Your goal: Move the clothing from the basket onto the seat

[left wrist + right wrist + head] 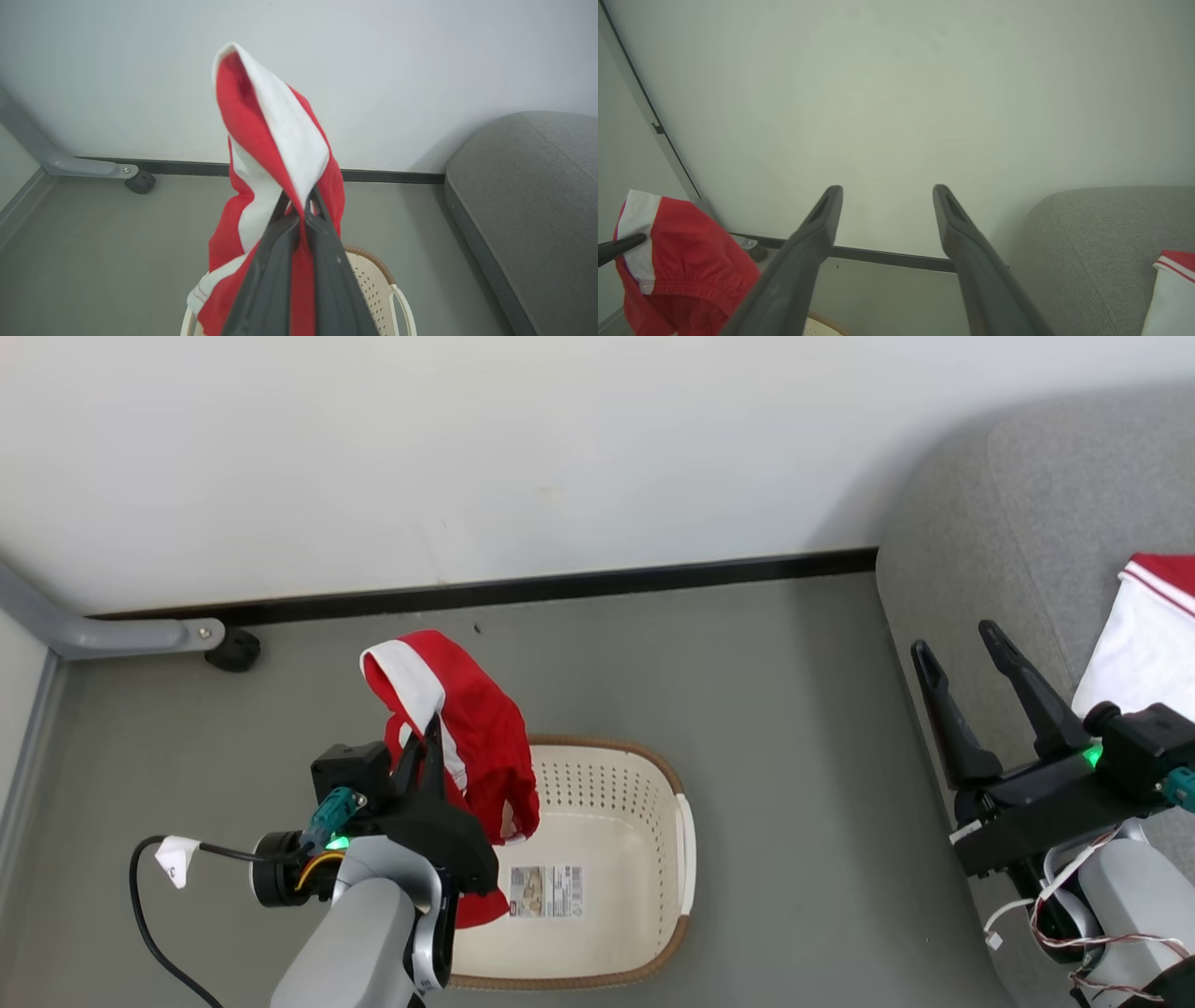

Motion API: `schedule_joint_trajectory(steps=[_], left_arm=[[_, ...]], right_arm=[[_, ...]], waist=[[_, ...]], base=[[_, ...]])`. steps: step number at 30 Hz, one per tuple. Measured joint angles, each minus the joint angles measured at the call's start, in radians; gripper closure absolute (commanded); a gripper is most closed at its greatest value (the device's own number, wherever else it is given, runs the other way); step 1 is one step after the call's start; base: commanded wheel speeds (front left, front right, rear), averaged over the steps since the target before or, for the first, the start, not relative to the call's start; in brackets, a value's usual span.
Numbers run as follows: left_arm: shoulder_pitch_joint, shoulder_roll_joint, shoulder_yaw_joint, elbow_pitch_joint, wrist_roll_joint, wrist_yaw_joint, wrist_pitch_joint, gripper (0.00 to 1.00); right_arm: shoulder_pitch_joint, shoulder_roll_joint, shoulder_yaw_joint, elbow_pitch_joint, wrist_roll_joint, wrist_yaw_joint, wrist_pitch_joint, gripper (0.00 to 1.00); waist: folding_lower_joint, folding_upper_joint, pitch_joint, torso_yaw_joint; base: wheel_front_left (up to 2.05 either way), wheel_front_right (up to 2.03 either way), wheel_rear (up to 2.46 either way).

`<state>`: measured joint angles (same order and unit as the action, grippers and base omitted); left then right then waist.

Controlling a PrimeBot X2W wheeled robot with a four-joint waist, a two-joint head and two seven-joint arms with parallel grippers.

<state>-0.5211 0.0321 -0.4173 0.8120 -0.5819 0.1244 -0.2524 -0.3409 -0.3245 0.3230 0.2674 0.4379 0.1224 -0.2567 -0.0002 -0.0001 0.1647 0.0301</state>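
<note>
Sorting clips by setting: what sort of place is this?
Probably a living-room corner, maybe staged: light-grey fabric sofa, cream perforated plastic laundry basket, plain white wall with black skirting.

light: bright, even | shadows: soft beside seat point(1027, 523) | wrist views: edges curved, near foreground blurred

Garments: two, red garment point(485, 737) at 8 o'clock, white-red garment point(1144, 653) at 3 o'clock. Basket point(597, 784): one. Sofa point(1027, 523): one.
</note>
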Motion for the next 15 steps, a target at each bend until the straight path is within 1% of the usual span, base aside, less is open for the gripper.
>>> schedule_joint_trajectory(steps=[4,15], left_arm=[[0.024,0.0,0.022,-0.048,0.055,0.0,0.0,1.0],[0.094,0.007,0.076,-0.219,0.165,0.0,0.0,1.0]], right_arm=[[0.021,0.011,-0.002,0.002,-0.003,-0.008,0.0,0.0],[0.048,0.045,-0.003,-0.001,-0.016,-0.009,0.0,0.0]], waist=[[0.0,0.0,-0.041,0.008],[0.0001,0.0002,-0.104,0.032]], base=[[0.0,0.0,0.0],[0.0,0.0,0.0]])
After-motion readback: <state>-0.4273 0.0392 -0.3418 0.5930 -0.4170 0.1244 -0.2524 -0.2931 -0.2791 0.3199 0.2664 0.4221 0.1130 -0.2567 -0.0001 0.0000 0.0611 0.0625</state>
